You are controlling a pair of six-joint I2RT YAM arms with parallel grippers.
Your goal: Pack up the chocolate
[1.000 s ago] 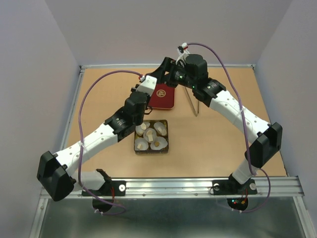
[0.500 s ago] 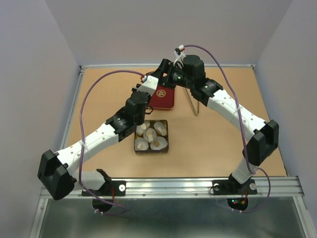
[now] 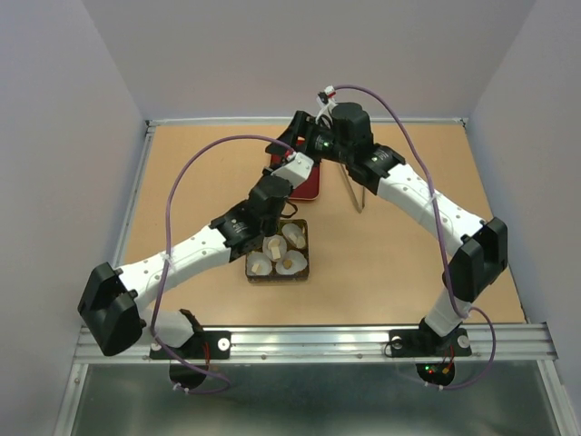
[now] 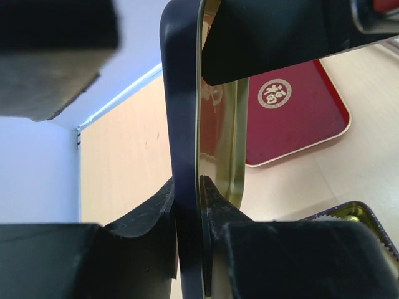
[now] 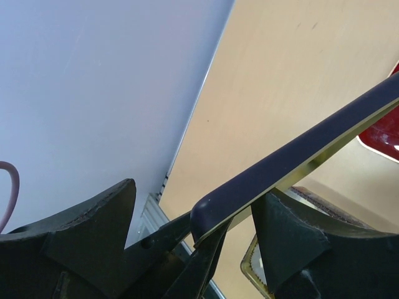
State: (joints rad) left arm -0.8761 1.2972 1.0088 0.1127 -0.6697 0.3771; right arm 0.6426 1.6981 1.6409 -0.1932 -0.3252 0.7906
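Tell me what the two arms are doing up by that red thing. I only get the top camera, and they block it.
Observer: The left gripper is shut on a dark blue tin lid, holding it on edge.
Operator: Is the other arm gripping it too?
Observer: No, the right gripper is open, and the lid's rim passes between its jaws.
Operator: And the red thing?
Observer: It is a red tray with a gold rim and a round white emblem, lying flat on the table.
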